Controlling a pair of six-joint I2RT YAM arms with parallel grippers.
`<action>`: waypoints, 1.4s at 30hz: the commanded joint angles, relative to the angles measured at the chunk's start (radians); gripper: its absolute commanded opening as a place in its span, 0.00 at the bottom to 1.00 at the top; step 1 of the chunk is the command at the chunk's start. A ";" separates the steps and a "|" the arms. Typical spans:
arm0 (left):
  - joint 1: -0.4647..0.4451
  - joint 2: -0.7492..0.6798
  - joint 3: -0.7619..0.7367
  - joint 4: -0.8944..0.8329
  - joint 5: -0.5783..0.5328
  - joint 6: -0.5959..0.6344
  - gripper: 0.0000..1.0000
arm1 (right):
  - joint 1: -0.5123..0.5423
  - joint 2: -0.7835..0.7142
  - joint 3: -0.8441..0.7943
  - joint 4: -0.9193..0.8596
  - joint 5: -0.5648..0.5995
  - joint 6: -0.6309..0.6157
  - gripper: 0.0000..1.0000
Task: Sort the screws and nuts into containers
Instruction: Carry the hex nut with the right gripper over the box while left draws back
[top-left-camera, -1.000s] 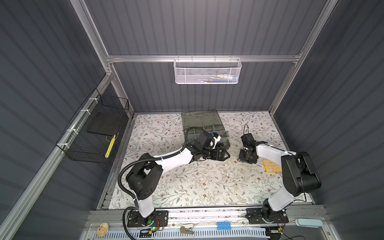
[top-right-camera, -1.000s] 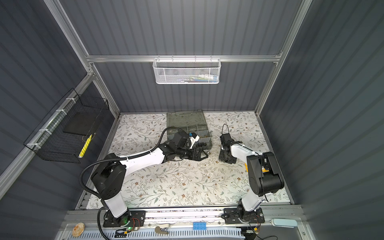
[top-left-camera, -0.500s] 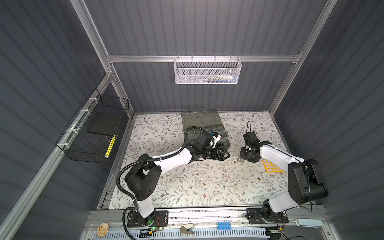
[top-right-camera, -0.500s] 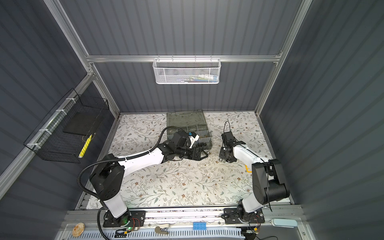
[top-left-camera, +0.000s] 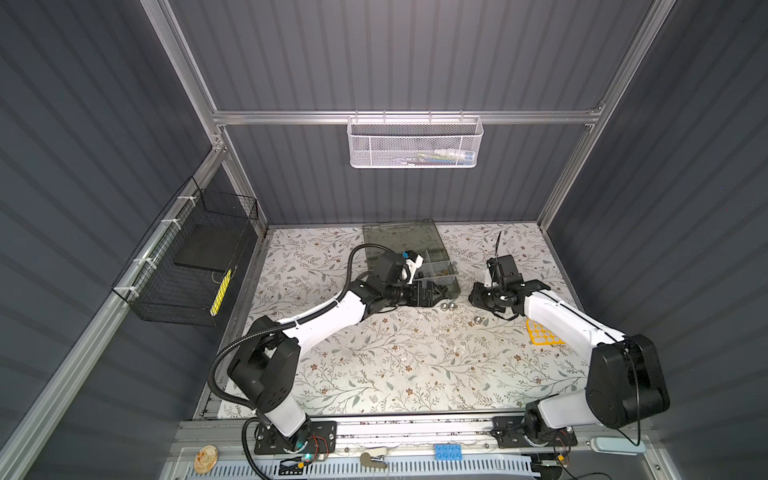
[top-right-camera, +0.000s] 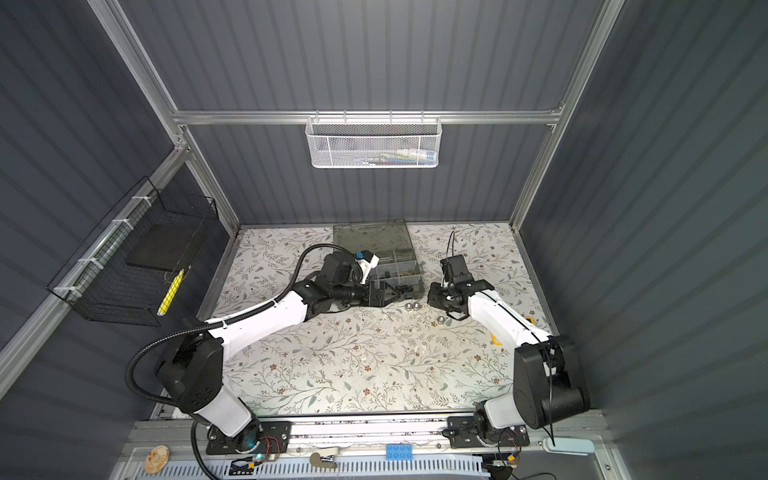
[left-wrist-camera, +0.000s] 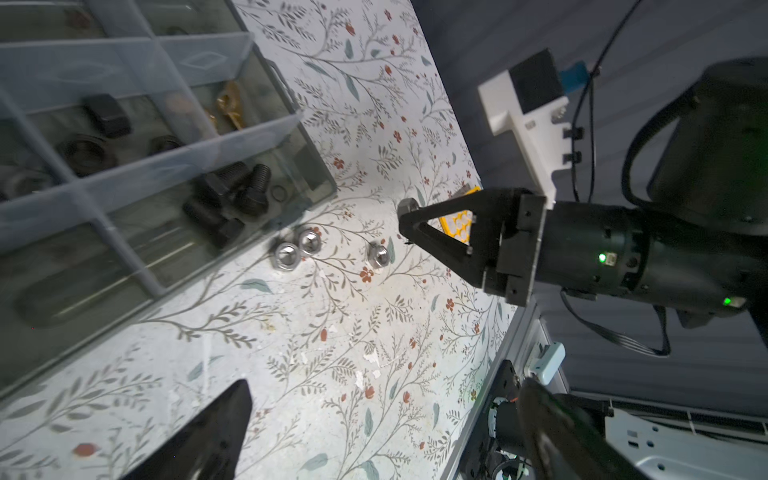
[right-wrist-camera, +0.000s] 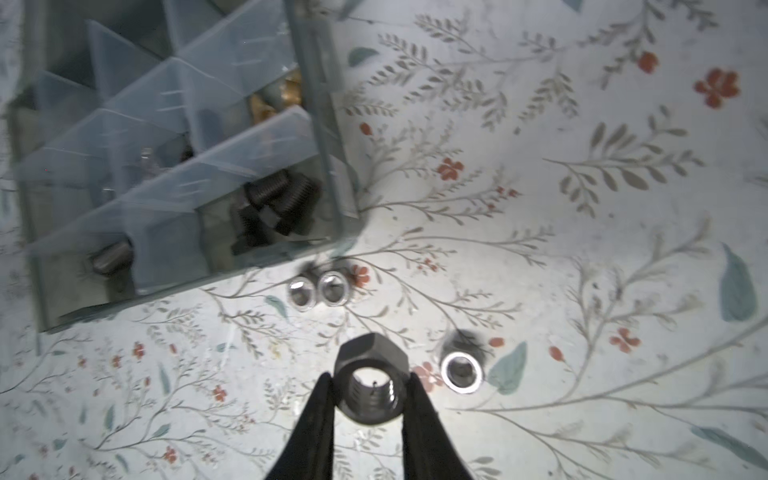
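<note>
My right pincer (right-wrist-camera: 370, 380) is nearly closed, pinching a silver hex nut (right-wrist-camera: 370, 358). In a top view, a single silver nut (top-left-camera: 478, 320) lies at its six o'clock. A pair of silver nuts (top-left-camera: 446, 306) sits at eight and the organiser case (top-left-camera: 399, 237) at ten. My left pincer (top-left-camera: 438, 292) gapes wide, empty.

Floral tabletop (right-wrist-camera: 540, 291), silver nuts (right-wrist-camera: 332, 286)
</note>
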 joint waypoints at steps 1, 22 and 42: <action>0.044 -0.057 -0.025 -0.031 0.031 -0.004 1.00 | 0.031 0.007 0.078 0.058 -0.080 0.004 0.20; 0.382 -0.187 -0.268 0.087 0.247 -0.160 1.00 | 0.229 0.422 0.510 0.238 -0.292 0.159 0.20; 0.556 -0.180 -0.458 0.249 0.376 -0.251 1.00 | 0.326 0.765 0.706 0.413 -0.402 0.359 0.23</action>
